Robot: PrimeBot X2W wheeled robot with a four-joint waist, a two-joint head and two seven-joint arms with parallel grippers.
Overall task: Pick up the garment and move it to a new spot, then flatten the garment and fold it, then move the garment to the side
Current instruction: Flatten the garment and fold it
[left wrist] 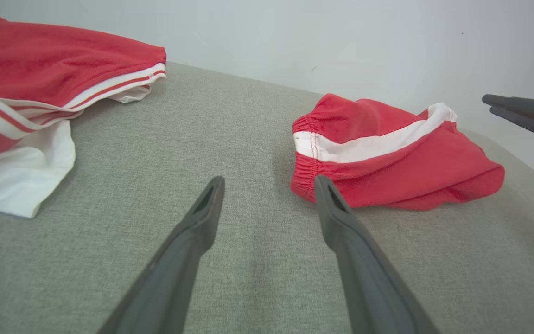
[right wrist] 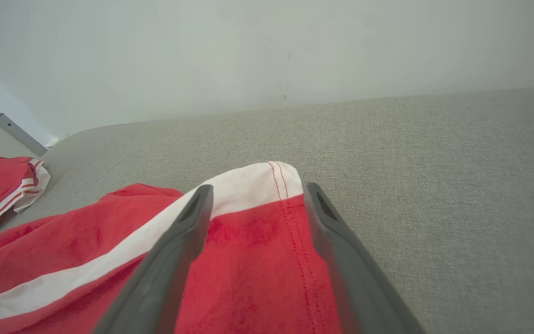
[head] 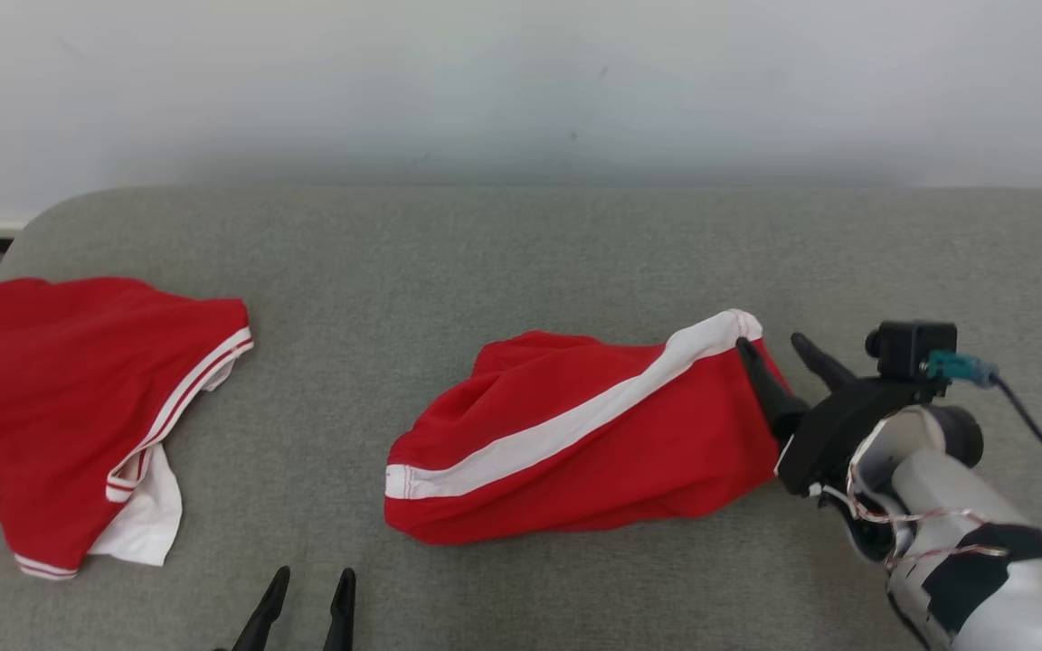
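**Head view.** The red shorts with a white side stripe [head: 575, 443] are lying crumpled at centre-right of the grey woven fabric surface [head: 521, 262]. I am taking them as the garment to move. The right end effector [head: 767, 342] is sitting at their right-hand hem, jaws spread wide and holding nothing. I cannot tell whether a finger is touching the cloth. The left end effector [head: 315, 575] is waiting at the near edge, jaws apart and empty. A second red garment with white trim [head: 60, 389] is lying well apart to the left.

**Left wrist view.** The left end effector [left wrist: 269, 181] is pointing at bare surface beside the elastic waistband of the shorts [left wrist: 387, 162]. The right end effector [left wrist: 488, 104] is showing past their far end.

**Right wrist view.** The right end effector [right wrist: 258, 188] is straddling the stitched hem of the shorts [right wrist: 248, 278], with the white stripe between the tips.

**Note.** I am judging this to be the pick-up approach. I am planning to lower until one finger slips under the hem fold. I then want to close on both layers rather than the stripe edge alone, and lift straight up, keeping clear of the second garment.
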